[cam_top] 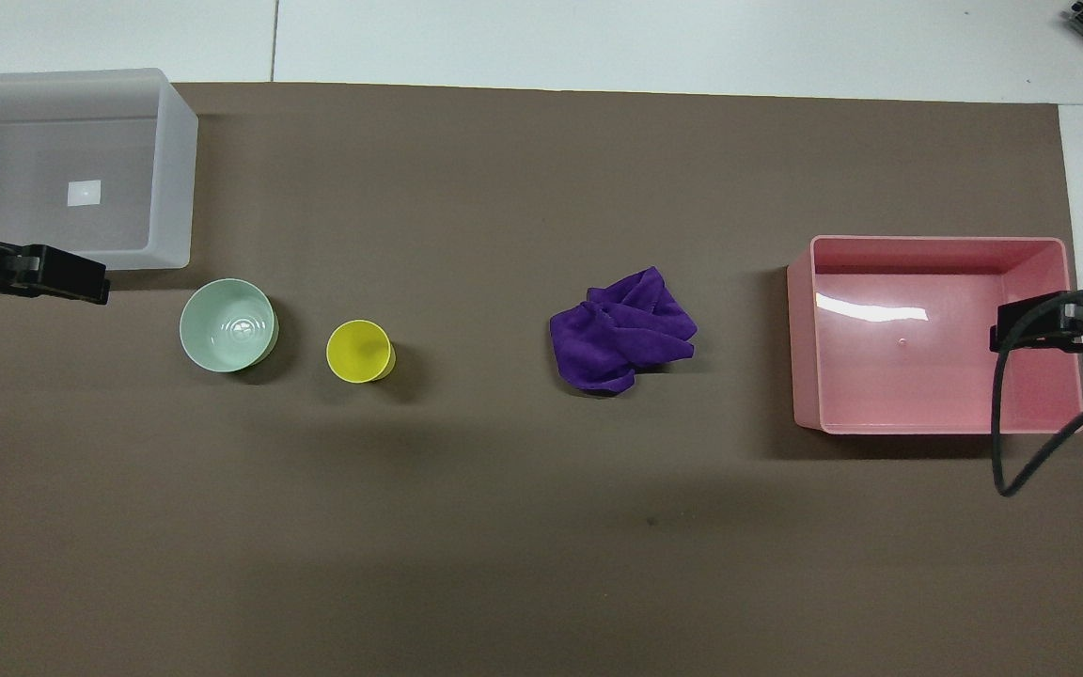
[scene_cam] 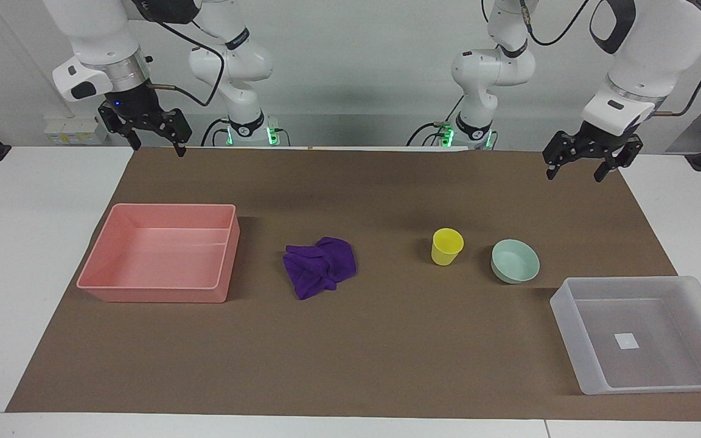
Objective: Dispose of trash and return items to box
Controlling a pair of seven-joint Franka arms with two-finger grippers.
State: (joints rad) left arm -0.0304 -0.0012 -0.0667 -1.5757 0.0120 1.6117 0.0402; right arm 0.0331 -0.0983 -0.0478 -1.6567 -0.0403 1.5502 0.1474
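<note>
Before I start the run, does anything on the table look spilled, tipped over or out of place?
Nothing stands out. The cup and bowl stand upright beside each other, nothing spilled. The rag lies crumpled on the mat between them and the pink bin. Both bins look empty.

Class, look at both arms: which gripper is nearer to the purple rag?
Right. The right gripper hangs open above the pink bin's end; the left gripper, also open, hangs above the clear box's end.

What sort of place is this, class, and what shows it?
Probably a robotics lab: two arms at a white table, a brown mat laid out, and a rag, cup and bins arranged for sorting.
</note>
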